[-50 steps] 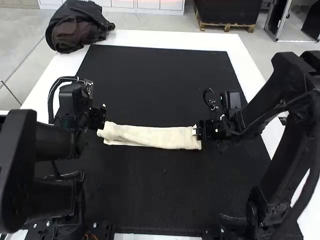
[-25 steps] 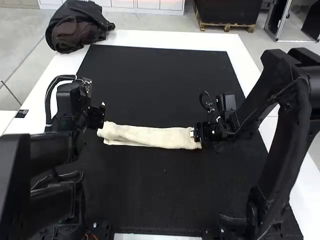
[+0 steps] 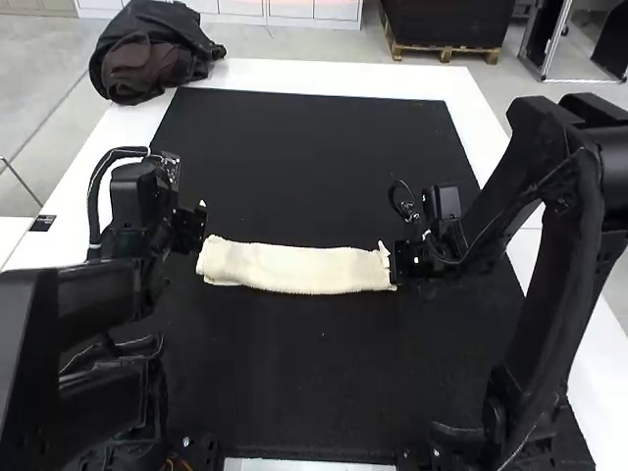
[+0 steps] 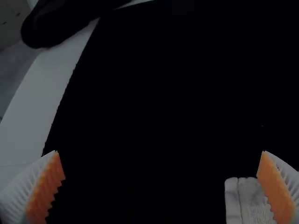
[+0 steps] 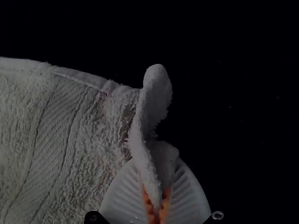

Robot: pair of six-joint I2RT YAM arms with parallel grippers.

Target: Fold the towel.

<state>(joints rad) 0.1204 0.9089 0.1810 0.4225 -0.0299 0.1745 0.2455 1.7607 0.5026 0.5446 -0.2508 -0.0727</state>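
Right gripper [image 5: 157,189]: narrow, clamped on upright fold at near end of towel [image 3: 294,270]. Towel: folded strip, centre of high view, long axis left to right between grippers. Left gripper [image 4: 160,154]: wide (empty), beside opposite end.

The right end of the towel [image 3: 294,271] has been gathered up into a small raised fold, pinched by the right gripper [image 3: 395,263], which has been lowered slightly and closed. The towel's left end has been drawn a little away from the left edge, and the lower layer's strip along the near side has been mostly covered.
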